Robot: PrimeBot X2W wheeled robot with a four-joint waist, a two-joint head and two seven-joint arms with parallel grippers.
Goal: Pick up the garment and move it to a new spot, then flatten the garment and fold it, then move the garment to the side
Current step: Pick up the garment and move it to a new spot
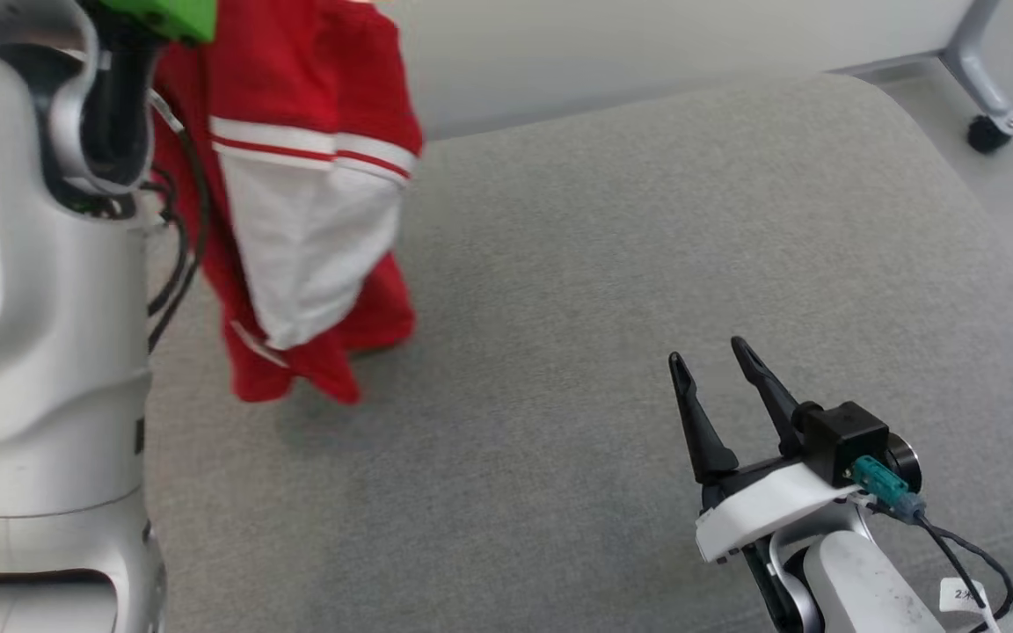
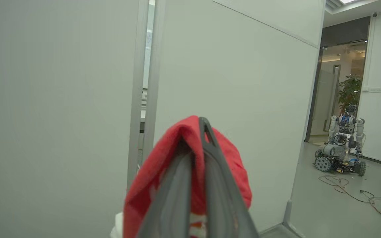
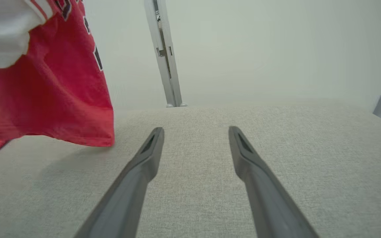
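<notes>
A red garment (image 1: 295,220) with white panels and stripes hangs from above at the upper left of the head view, its lower hem hanging above the grey cushion (image 1: 603,264). My left gripper (image 2: 198,125) is shut on a bunched fold of the red garment (image 2: 164,165), raised high and pointing at a pale wall. My right gripper (image 1: 709,356) stands open low over the cushion at the lower right, nothing between its fingers, well to the right of the cloth. In the right wrist view the garment (image 3: 51,92) hangs at the left, beyond my open right gripper (image 3: 195,130).
My pale left arm (image 1: 32,290) fills the left edge of the head view. A wheeled frame leg (image 1: 986,105) stands past the cushion's far right corner. A metal post (image 3: 165,56) rises behind the cushion. Another wheeled robot (image 2: 341,145) and floor cables (image 2: 342,186) lie down the corridor.
</notes>
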